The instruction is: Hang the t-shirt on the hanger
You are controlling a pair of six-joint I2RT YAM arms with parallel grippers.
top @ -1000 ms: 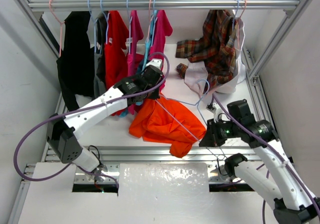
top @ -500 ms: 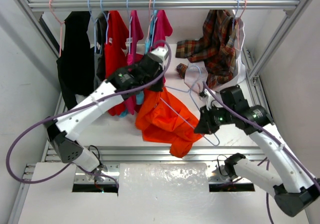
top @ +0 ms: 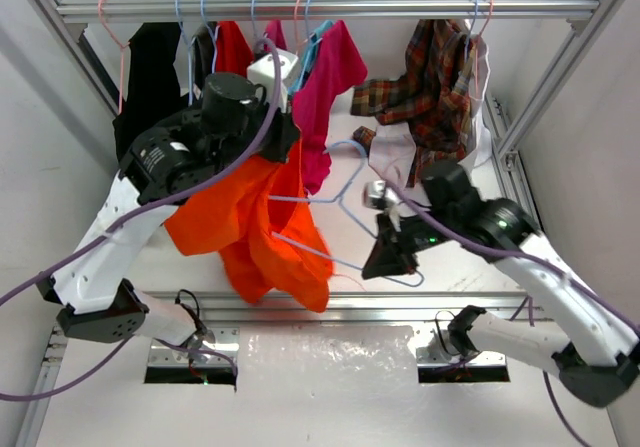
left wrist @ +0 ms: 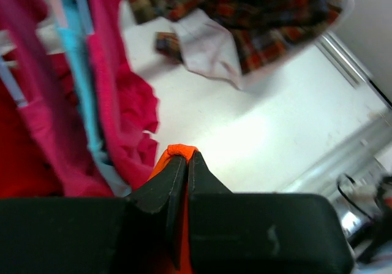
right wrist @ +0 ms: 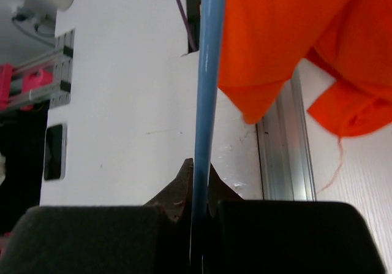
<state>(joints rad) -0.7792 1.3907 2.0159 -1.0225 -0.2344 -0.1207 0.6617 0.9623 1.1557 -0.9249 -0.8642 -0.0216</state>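
The bright orange t-shirt (top: 250,229) hangs in the air from my left gripper (top: 283,145), which is raised high in front of the clothes rail. In the left wrist view the gripper (left wrist: 182,156) is shut on a fold of the orange cloth (left wrist: 177,151). The pale blue hanger (top: 342,203) is held tilted to the right of the shirt, with its left arm reaching into the cloth. My right gripper (top: 381,261) is shut on its lower bar. In the right wrist view the gripper (right wrist: 199,170) clamps the blue rod (right wrist: 207,84), with the t-shirt (right wrist: 288,35) beyond.
Other clothes hang on the rail (top: 400,7): a black shirt (top: 150,107), a red shirt (top: 232,42), a magenta shirt (top: 325,82) and a plaid shirt (top: 432,77) over a white garment (top: 400,157). An aluminium rail (top: 360,309) runs along the front edge.
My left arm has lifted the t-shirt higher and to the left. My right gripper has carried the hanger left towards the hanging shirt.
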